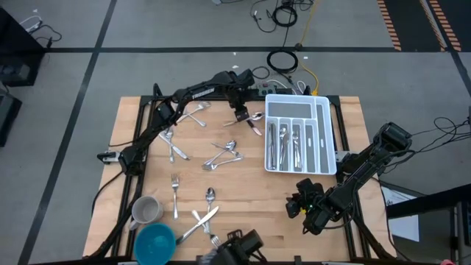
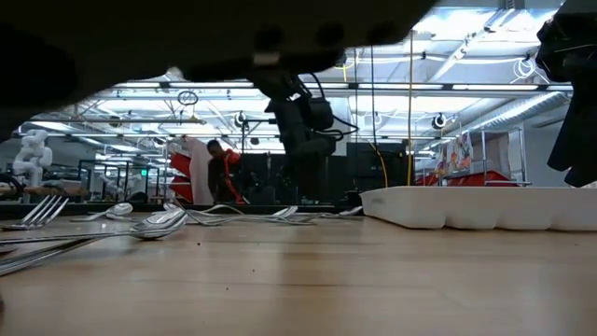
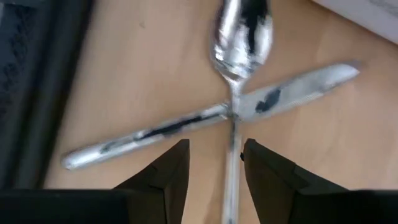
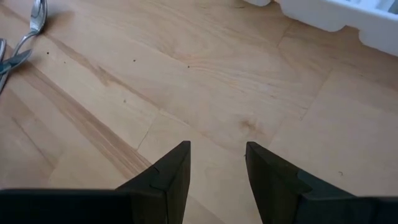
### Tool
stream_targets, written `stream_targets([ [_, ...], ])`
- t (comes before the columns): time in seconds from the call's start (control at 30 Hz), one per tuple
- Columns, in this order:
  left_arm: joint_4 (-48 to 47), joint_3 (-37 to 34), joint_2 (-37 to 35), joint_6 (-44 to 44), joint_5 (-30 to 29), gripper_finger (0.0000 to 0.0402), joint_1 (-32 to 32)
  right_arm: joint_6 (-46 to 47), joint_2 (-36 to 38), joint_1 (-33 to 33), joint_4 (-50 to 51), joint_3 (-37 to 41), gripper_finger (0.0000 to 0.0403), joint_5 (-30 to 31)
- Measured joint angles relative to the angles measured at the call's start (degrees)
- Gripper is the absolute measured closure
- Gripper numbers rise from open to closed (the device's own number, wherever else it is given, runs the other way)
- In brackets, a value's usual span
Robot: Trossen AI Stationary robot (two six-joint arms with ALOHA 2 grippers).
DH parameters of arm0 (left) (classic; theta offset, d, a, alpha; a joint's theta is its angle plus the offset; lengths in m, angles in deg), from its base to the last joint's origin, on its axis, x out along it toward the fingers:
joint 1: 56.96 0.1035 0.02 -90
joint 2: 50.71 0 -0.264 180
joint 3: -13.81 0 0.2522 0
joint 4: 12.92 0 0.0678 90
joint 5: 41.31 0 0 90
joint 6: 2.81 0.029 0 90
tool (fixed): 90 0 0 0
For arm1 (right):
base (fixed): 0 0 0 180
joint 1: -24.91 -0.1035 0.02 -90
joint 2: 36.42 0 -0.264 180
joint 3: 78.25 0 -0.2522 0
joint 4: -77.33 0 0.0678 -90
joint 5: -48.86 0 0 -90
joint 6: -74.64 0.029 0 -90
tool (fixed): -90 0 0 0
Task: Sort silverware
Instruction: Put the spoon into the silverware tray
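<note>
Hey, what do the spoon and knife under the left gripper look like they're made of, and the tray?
Spoon and knife: apparently polished metal, with mirror-like reflections. Tray: probably white plastic, going by its matte, moulded compartments.

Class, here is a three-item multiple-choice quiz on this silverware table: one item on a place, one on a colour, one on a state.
1. Where is the white organiser tray?
A. far right part of the table
B. near left corner
C. on the floor

2. What colour is the bowl at the near edge?
A. red
B. blue
C. yellow

3. How do the spoon and knife under the left gripper lie?
A. side by side
B. crossed
C. stacked in the tray

Key: 1 A, the high view shows it there. 2 B, it is plainly blue. 3 B, the left wrist view shows them forming an X.
</note>
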Motion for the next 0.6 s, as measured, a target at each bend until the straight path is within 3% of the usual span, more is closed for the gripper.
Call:
stream_targets([
  [0.3,1.94,0.00,3.09,-1.52,-1.05,0.0246,-2.59,0.11,0.00,-0.02,-0.07,0.00,0.0257,-0.07],
  [0.47,1.20,0.22,3.88,-1.07,-7.84,0.0247,-4.36,0.17,0.00,-0.04,-0.12,0.00,0.0257,-0.24],
  [0.6,0.78,0.24,3.88,-1.01,-8.45,0.0279,-4.80,0.17,0.00,-0.04,-0.08,0.00,0.0257,-0.24],
])
